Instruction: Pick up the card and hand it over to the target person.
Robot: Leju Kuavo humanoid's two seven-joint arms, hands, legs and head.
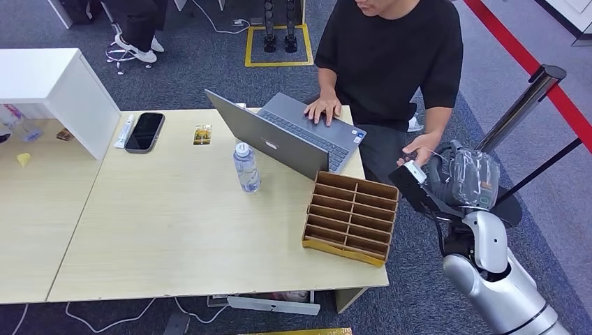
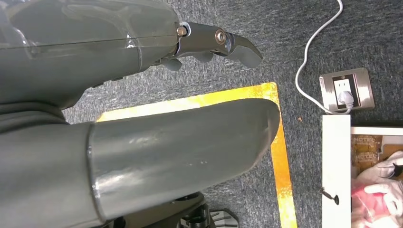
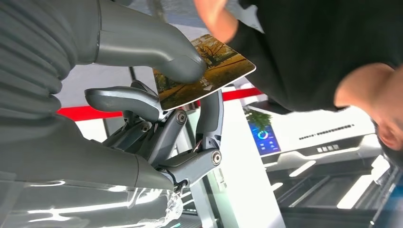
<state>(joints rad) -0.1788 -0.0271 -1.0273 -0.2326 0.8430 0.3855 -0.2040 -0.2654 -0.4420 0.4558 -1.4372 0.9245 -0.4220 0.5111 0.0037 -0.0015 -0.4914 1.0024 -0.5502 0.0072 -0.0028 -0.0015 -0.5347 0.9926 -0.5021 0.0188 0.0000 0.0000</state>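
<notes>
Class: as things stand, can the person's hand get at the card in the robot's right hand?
Probably yes. The right hand pinches the card by one end; its far end juts free, and the person's hand is right beside it.

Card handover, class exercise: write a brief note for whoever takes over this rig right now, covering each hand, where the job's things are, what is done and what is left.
Right hand: pinches the card between thumb and fingers, raised beside the table, toward the person.
Left hand: holds nothing, hanging over the carpet.
Person's hand is at the card; whether it grips it, I cannot tell.
Done: card picked up and presented.
Left: let go once the person has it, then draw the arm back.
</notes>
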